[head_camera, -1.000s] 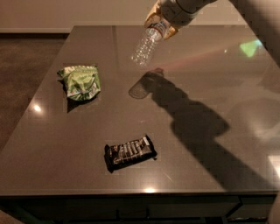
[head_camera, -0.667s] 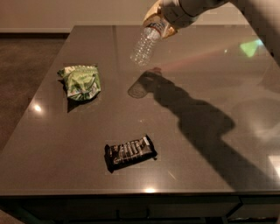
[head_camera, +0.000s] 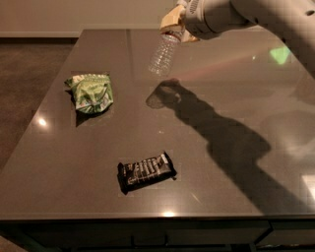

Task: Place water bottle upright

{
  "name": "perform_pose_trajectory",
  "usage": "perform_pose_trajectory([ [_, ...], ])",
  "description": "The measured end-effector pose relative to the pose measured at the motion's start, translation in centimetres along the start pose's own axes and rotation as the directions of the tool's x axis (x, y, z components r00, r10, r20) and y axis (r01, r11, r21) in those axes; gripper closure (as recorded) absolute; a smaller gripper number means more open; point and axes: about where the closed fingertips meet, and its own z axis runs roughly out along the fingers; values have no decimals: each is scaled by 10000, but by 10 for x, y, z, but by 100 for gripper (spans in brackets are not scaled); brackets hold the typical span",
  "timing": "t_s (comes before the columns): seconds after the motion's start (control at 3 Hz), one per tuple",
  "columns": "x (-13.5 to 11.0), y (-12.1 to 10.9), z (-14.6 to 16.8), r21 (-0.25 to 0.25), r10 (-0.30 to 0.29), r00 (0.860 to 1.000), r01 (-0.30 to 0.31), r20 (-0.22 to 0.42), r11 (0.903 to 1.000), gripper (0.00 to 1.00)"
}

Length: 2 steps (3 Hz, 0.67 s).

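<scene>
Clear ribbed plastic water bottle (head_camera: 164,53) hangs tilted above the dark glossy table (head_camera: 246,74), neck clamped in the tan-fingered gripper (head_camera: 176,23). Straighten it vertical, then lower base-first before releasing.

We saw the gripper (head_camera: 173,25) at the far side clamped on the water bottle (head_camera: 163,51), hiding its cap. The arm (head_camera: 256,15) ran off the top and right edges. We could not read the print on the dark snack bar (head_camera: 146,170) or green bag (head_camera: 91,92).

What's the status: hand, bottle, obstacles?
Hand above far table, shut on bottle. Bottle tilted, airborne. Bag, candy bar nearer, aside.
</scene>
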Motion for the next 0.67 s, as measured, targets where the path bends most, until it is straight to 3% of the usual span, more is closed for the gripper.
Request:
perform_pose_trajectory([
  [0.33, 1, -2, 2, 188, -901, 9925, 919, -832, 9956, 100],
  [0.67, 8, -5, 4, 266, -1539, 9761, 1598, -1531, 9868, 100],
])
